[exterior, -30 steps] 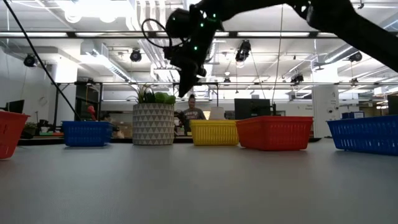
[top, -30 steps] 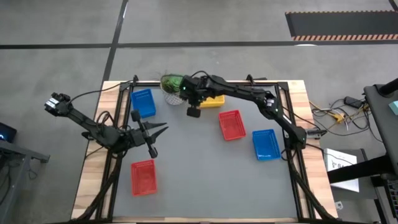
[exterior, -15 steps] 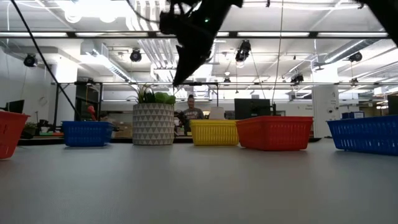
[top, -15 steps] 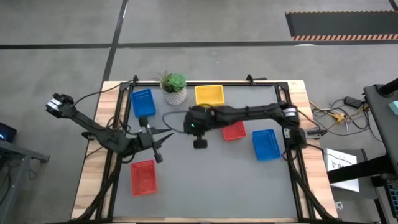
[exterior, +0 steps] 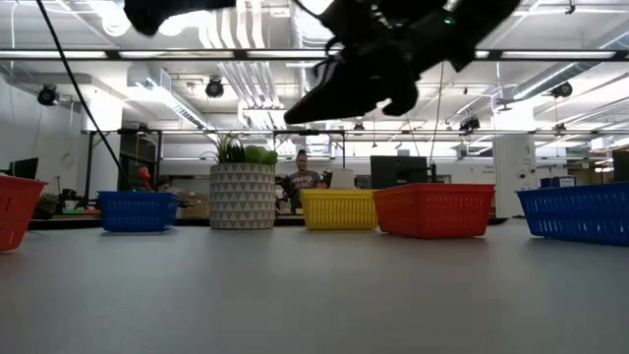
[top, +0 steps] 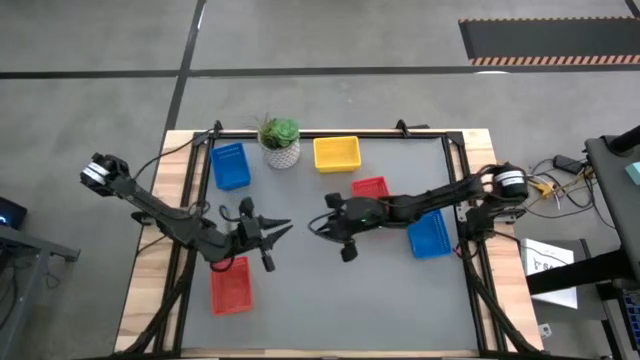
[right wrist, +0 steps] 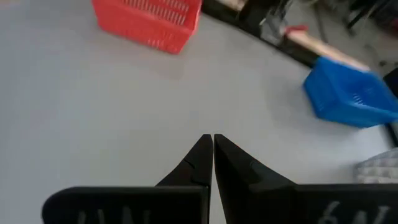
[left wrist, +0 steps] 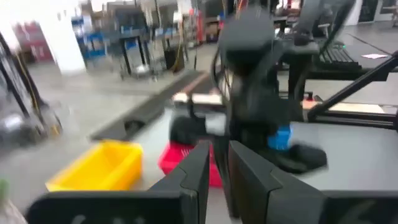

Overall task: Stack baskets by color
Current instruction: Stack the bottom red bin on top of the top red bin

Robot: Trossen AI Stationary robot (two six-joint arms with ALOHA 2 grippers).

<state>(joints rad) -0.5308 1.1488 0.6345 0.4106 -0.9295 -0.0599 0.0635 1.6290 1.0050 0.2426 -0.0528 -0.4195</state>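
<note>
yellow basket [top: 336, 153] at the far edge beside the plant [top: 279, 133], long axis across the table | my right gripper [top: 318, 226] has swung off it to mid-table, fingers together, empty – yellow probably finished | my left gripper [top: 284, 229] slightly apart, empty, by the near red basket [top: 230, 284]

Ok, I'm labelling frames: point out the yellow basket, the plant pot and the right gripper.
yellow basket [top: 336, 153]: high view, its inside floor.
plant pot [exterior: 242, 197]: low view, patterned front wall.
right gripper [right wrist: 212, 144]: right wrist view, between its fingertips.
</note>
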